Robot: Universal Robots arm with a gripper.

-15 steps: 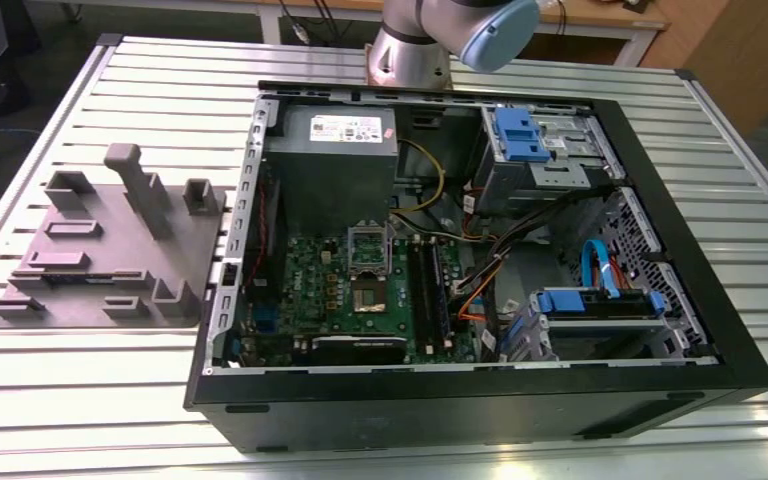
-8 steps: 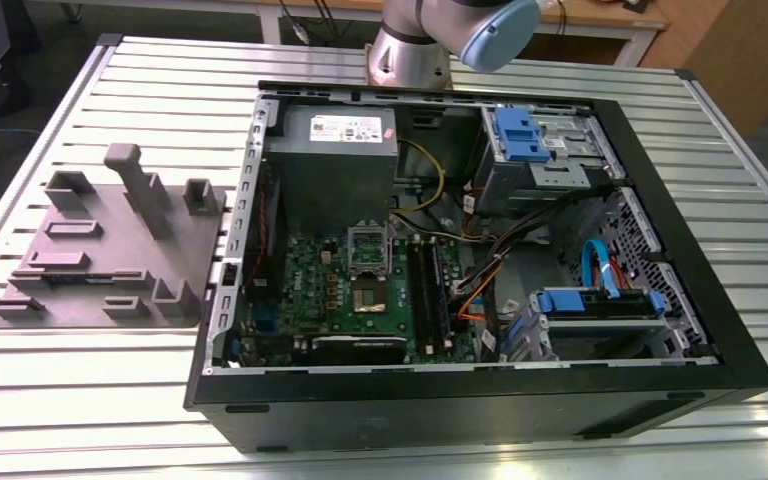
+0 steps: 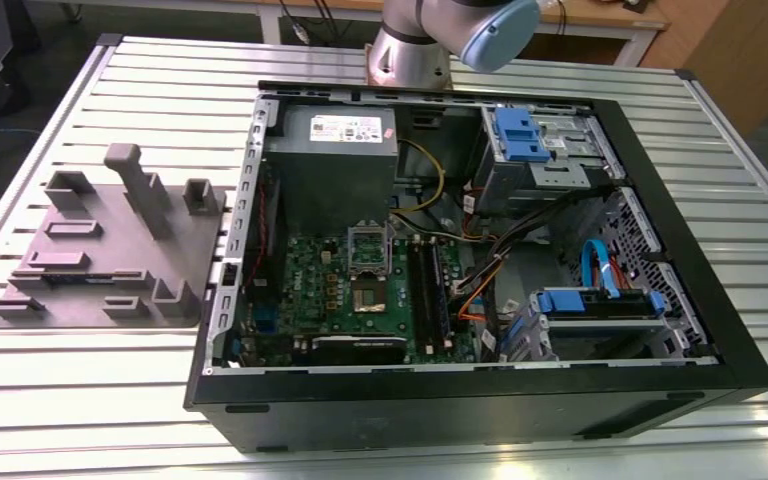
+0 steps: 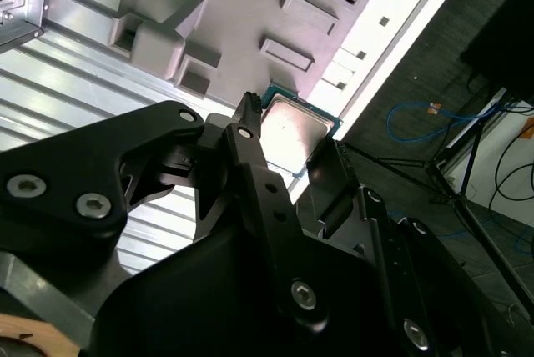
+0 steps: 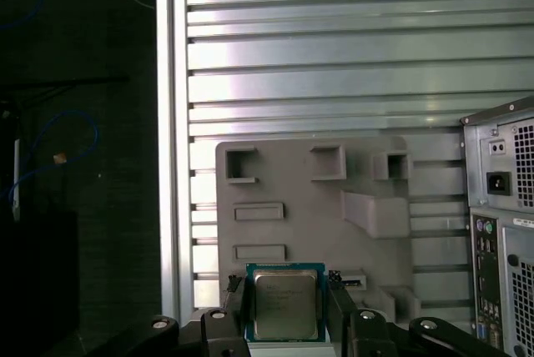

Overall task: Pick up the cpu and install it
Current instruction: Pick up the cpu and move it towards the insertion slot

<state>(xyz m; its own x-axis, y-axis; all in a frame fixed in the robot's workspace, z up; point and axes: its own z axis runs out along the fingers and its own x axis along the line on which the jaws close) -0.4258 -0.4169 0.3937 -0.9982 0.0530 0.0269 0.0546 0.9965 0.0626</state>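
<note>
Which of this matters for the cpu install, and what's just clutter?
Job: cpu, gripper at it, grey holder tray, motherboard socket.
Idle: power supply, blue drive caddies, orange cables, slatted table.

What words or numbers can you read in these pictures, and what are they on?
None can be read.
On the white label of the grey box inside the computer case: print too tiny to read.
On the cpu, in the first wrist view: faint print, too tiny to read.
On the sticker at the case's back: too tiny to read.
</note>
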